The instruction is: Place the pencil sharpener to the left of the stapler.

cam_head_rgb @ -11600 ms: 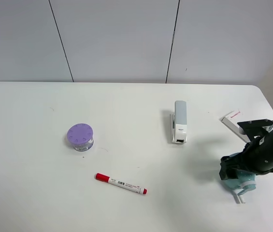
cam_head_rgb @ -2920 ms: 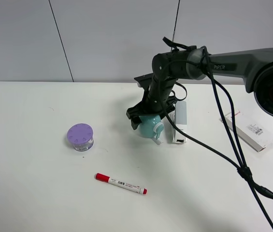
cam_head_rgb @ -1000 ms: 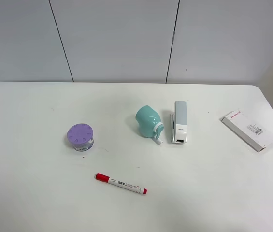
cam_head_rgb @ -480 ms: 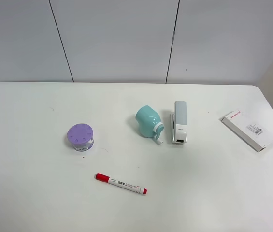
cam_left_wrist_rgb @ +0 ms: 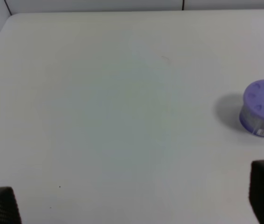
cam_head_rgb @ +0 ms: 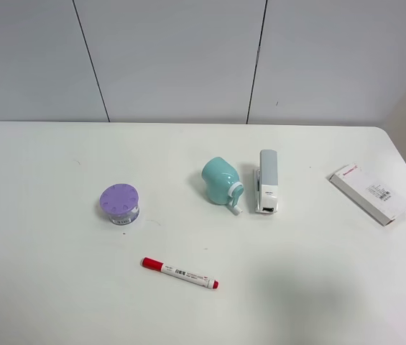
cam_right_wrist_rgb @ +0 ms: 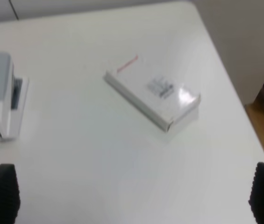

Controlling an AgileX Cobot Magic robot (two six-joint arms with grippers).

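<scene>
The pencil sharpener (cam_head_rgb: 220, 180) lies on the white desk (cam_head_rgb: 59, 287) just left of the stapler (cam_head_rgb: 267, 180), its white crank end toward the near side, close to but apart from the stapler. Both tools are spread wide and hold nothing: the left tool (cam_left_wrist_rgb: 132, 205) hangs near the purple container (cam_left_wrist_rgb: 261, 108), the right tool (cam_right_wrist_rgb: 132, 198) near the flat white box (cam_right_wrist_rgb: 153, 92). A red marker (cam_head_rgb: 180, 273) lies nearer.

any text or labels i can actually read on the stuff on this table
None can be read.
Flat white box: red print and a small label, both blurred.
Red marker: dark print on its white barrel, too small.
Stapler: small mark near one end, too small.
Purple container: label strip, blurred.
</scene>
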